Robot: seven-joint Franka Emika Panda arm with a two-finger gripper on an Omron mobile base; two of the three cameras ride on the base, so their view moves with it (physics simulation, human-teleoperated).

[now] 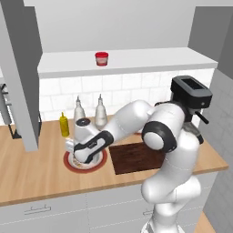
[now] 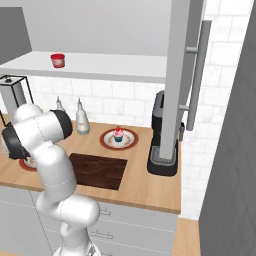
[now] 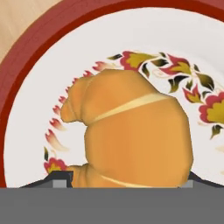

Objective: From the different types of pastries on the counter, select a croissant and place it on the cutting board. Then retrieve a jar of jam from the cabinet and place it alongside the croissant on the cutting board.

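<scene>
The golden-brown croissant (image 3: pixel 131 135) lies on a red-rimmed flowered plate (image 3: pixel 26 65) and looms large in the hand view. My gripper (image 3: pixel 124 179) is open, its dark fingertips (image 3: pixel 61 177) low on either side of the pastry. From the left base view the hand (image 1: pixel 84 154) hangs over that plate (image 1: pixel 68 164) and hides the croissant. The dark cutting board (image 1: pixel 136 157) lies just right of the plate, bare. The red-lidded jam jar (image 1: pixel 101 58) stands on the cabinet's white shelf (image 1: pixel 150 61). The pink-frosted cupcake (image 2: pixel 118 134) sits on a second plate (image 2: pixel 106 140).
A yellow squeeze bottle (image 1: pixel 64 125) and two grey bottles (image 1: pixel 100 111) stand by the tiled wall behind the plate. A black coffee machine (image 2: pixel 162 145) is right of the board. A tall grey cabinet door hangs open above the wooden counter (image 1: pixel 32 177) on the left.
</scene>
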